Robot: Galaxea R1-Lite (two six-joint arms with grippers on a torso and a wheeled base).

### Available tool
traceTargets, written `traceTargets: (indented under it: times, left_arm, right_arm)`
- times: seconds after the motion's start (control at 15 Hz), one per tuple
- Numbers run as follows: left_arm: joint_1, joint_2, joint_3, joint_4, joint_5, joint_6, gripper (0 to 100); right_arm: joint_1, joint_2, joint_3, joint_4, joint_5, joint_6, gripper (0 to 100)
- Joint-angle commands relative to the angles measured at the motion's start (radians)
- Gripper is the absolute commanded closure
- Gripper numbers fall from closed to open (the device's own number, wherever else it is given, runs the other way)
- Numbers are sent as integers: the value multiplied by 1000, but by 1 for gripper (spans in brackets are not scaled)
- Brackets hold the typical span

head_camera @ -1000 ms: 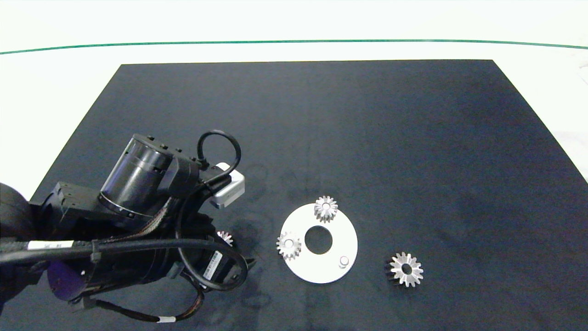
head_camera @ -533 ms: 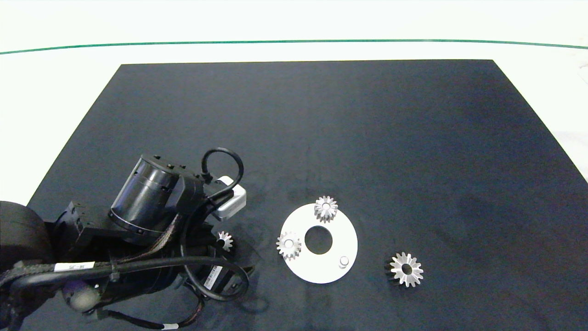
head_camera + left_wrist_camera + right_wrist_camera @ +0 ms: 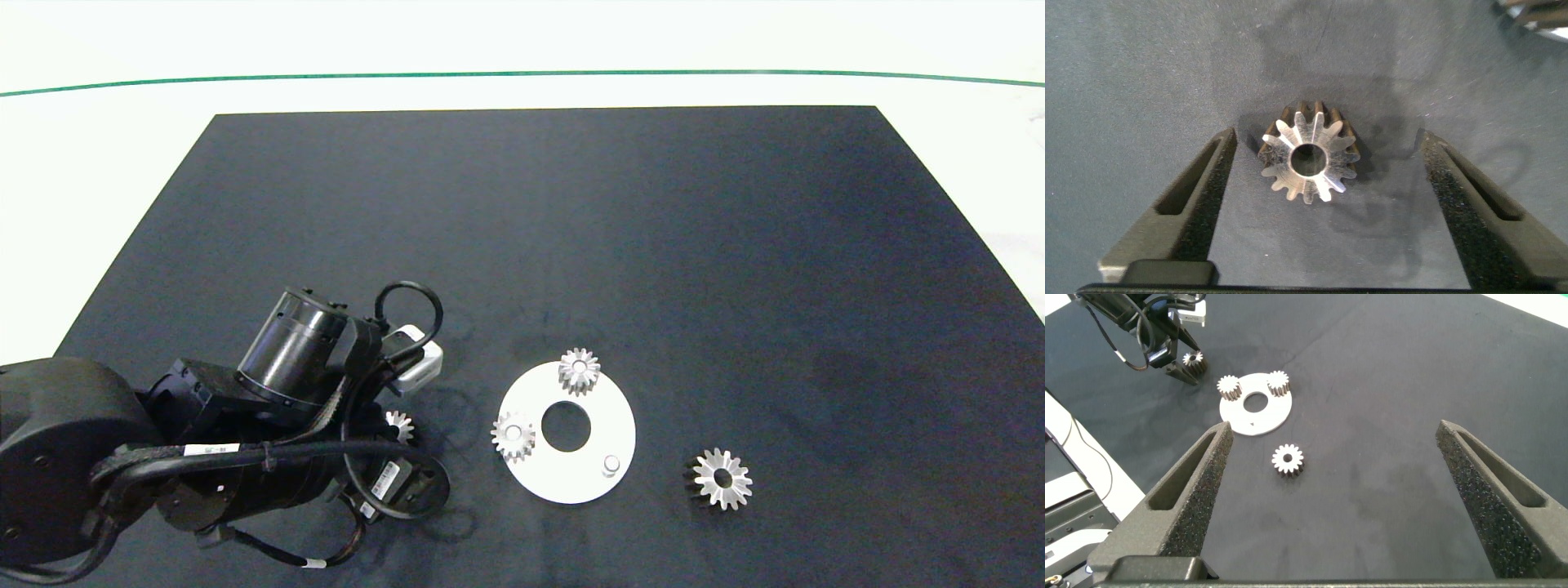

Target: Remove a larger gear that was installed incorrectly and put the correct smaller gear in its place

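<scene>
The smaller gear [image 3: 1308, 159], short-toothed silver with a centre hole, lies flat on the black mat [image 3: 571, 229] left of the white round plate [image 3: 600, 425]. My left gripper [image 3: 1328, 139] is open low over it, one finger on each side, not touching. In the head view the left arm covers most of this gear [image 3: 399, 425]. The larger gear [image 3: 722, 478], with long spiky teeth, lies on the mat right of the plate. My right gripper [image 3: 1335, 429] is open and empty, high above the mat and outside the head view.
The plate carries two small gears [image 3: 579, 370] [image 3: 513, 435] on pegs, a bare peg [image 3: 611, 465] and a large centre hole. White table surrounds the mat, with a green line [image 3: 522, 73] at the far side.
The left arm has dropped lower and shifted slightly right over the smaller gear. The gear, plate and larger gear have not moved.
</scene>
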Motion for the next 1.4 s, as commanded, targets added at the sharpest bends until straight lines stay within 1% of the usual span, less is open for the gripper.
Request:
traceTargets:
  times: [0.07,0.2,0.67,0.8,1.4]
  left_arm:
    - [32,7,1,2,1,15,17]
    - [46,6,0,2,-1,17,22]
    - [46,-4,1,2,-2,15,35]
    - [42,-4,1,2,-2,24,40]
    - [35,-14,9,2,-2,26,58]
  right_arm:
    - [0,5,2,3,-1,-2,0]
    - [0,5,2,3,-1,-2,0]
    - [0,5,3,3,4,-2,0]
    - [0,5,3,3,4,-2,0]
    - [0,5,2,1,3,-2,0]
